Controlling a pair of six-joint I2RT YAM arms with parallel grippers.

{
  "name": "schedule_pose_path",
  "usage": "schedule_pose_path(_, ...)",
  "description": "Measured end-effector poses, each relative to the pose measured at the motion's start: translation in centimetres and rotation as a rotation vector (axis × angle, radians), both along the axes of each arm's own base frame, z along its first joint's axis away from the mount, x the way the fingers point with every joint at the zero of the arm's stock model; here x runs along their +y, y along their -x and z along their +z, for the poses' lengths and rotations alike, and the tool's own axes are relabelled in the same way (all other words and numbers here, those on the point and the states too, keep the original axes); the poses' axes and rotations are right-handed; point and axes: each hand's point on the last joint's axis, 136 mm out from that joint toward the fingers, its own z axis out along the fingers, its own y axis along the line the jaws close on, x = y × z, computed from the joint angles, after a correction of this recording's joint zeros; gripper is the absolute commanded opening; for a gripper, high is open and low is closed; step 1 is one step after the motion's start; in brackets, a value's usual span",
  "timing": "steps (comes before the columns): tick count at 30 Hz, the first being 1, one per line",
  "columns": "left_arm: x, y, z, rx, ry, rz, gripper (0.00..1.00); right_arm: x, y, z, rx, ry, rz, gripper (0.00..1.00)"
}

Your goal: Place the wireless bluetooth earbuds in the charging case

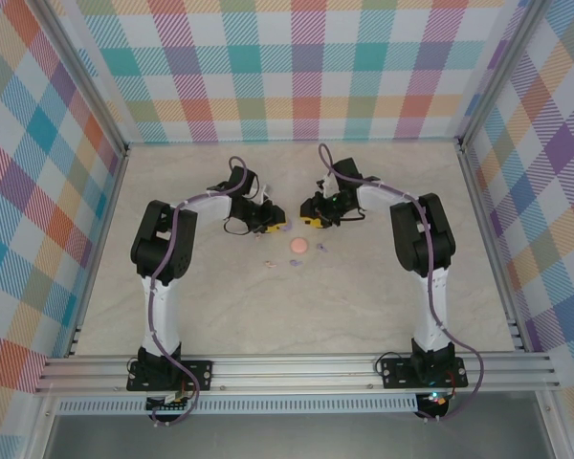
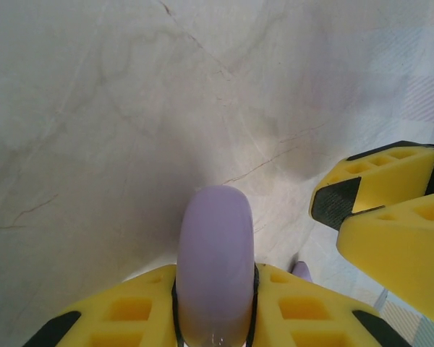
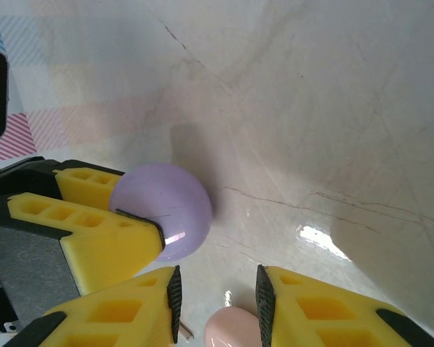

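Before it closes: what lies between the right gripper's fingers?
In the right wrist view, the pink disc shows its upper edge between the fingers of the right gripper; bare table beyond.

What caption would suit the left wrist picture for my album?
The left gripper pinches a lilac disc edge-on, the right gripper close beside it.

- Worktop: pale beige, marble look, with thin darker veins crossing it.
- Back wall: pastel plaid in teal, pink, orange, yellow and purple on white, with the checks square to the view.
- Left wall and right wall: same plaid, with the stripes running diagonally.
- Aluminium posts: one at each back corner, where the side walls meet the back wall.
- Slotted aluminium rails: along the near edge of the worktop.
- Light: even, with soft, faint shadows. The right wrist view has one bright glare patch on the worktop.
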Motion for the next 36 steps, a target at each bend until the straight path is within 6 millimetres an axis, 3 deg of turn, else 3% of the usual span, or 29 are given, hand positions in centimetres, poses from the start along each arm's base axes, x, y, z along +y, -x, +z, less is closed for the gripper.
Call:
schedule_pose_path(33,0.34,-0.08,-0.12,-0.001,-0.028,0.004,0.32,0.01,0.02,0.01,-0.002,0.000,0.003,0.36)
schedule_pose_path(36,0.35,-0.04,-0.12,0.002,-0.029,0.003,0.21,0.01,0.02,0.01,-0.002,0.000,0.003,0.36)
